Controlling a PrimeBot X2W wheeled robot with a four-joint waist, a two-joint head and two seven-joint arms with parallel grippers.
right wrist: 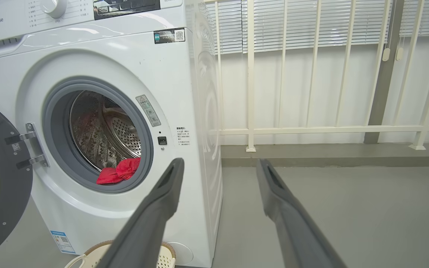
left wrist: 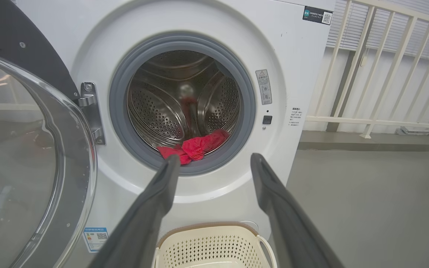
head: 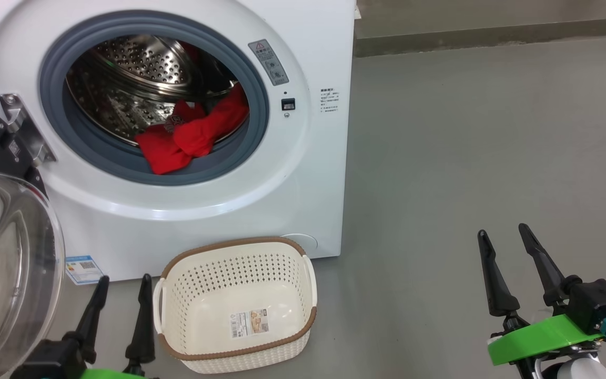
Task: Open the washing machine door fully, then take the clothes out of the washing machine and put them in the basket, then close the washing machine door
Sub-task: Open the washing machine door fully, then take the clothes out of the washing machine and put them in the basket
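Note:
The white washing machine (head: 313, 173) stands with its round door (head: 3, 252) swung wide to the left, glass bowl facing out. Red clothes (head: 192, 134) lie at the drum's front lip, spilling onto the grey rubber ring (head: 261, 110); they also show in the left wrist view as clothes (left wrist: 196, 145) and in the right wrist view as clothes (right wrist: 119, 172). The cream basket (head: 287, 247) sits empty on the floor below the opening. My left gripper (head: 123, 281) is open beside the basket's left side. My right gripper (head: 504, 234) is open over bare floor at the lower right.
Grey concrete floor (head: 466, 147) spreads to the right of the machine. A white railing (right wrist: 311, 128) and a low kerb (right wrist: 330, 154) run behind it. The door's hinge bracket (head: 24, 131) sits on the machine's left.

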